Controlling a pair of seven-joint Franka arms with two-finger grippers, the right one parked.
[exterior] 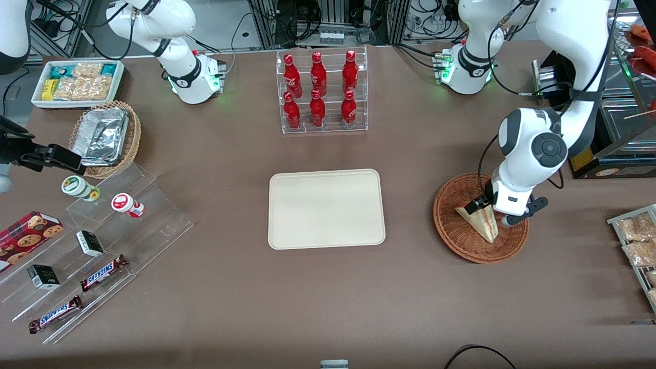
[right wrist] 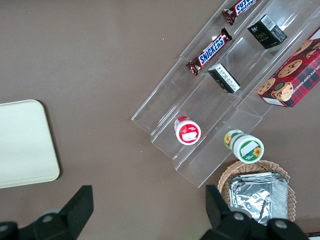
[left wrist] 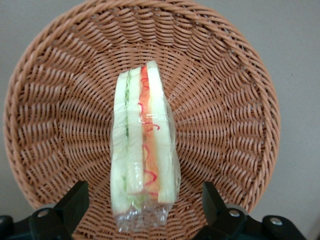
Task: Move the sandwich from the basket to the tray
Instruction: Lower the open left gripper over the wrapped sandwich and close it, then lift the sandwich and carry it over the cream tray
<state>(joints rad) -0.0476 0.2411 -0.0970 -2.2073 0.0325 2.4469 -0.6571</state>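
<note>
The sandwich [exterior: 482,223], a clear-wrapped wedge of pale bread with red and green filling, lies in the round reddish-brown wicker basket [exterior: 456,237] toward the working arm's end of the table. My left gripper [exterior: 493,211] hangs low over the basket, open, one finger on each side of the sandwich's wide end and apart from it. In the left wrist view the sandwich [left wrist: 144,150] lies cut edge up in the basket [left wrist: 225,100], between the two black fingers [left wrist: 75,201]. The cream-white tray [exterior: 326,208] lies bare at the table's middle.
A clear rack of red bottles [exterior: 322,92] stands farther from the front camera than the tray. Toward the parked arm's end are a stepped acrylic shelf of snacks [exterior: 97,246], a tan wicker basket with foil containers [exterior: 105,136] and a white snack box [exterior: 77,82]. Snack packets [exterior: 638,241] lie beside the basket.
</note>
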